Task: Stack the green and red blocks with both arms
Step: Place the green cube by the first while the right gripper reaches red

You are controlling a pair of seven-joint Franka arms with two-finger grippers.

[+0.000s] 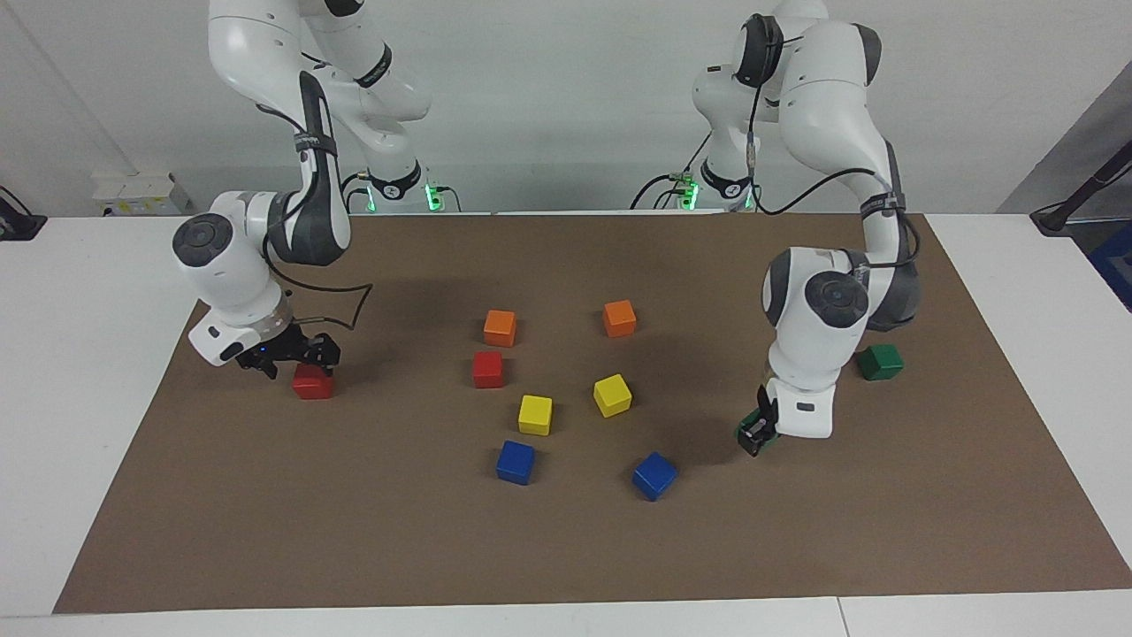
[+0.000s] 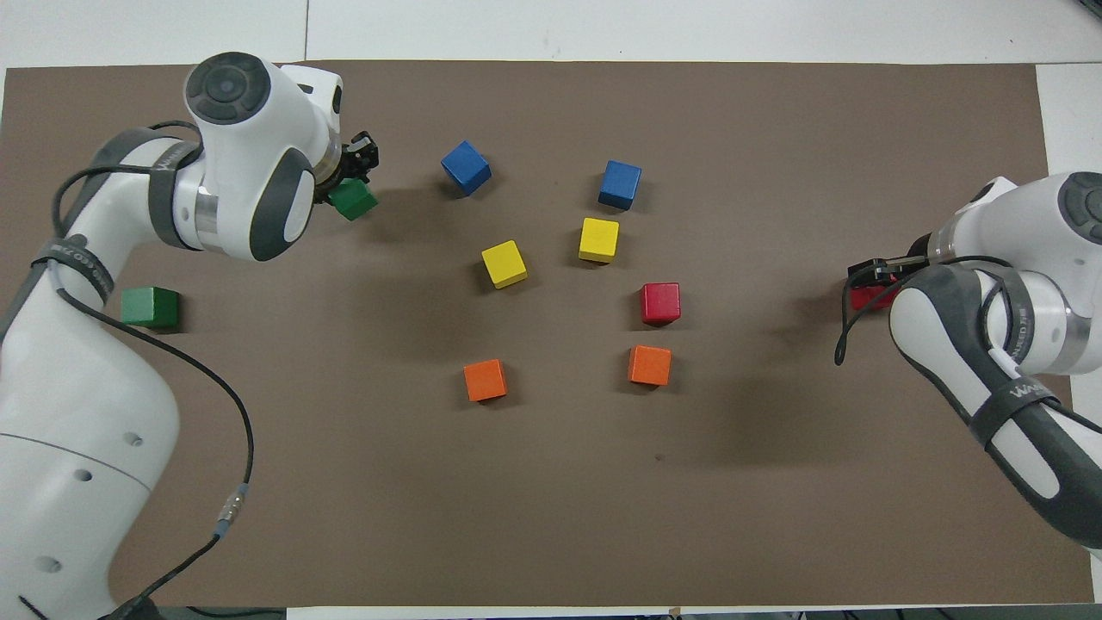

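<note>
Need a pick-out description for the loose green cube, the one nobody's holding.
Start at the brown mat and go to the left arm's end of the table. There the left hand holds one green cube off the mat. The loose green cube sits flat nearer the robots, well apart from the coloured cluster.

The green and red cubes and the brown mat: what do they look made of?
Green cube and red cube: probably painted wood or hard plastic; matte, crisp edges, no glare. Brown mat: looks like paper or thin card; flat, dull, straight-cut edge lying on the white table.
</note>
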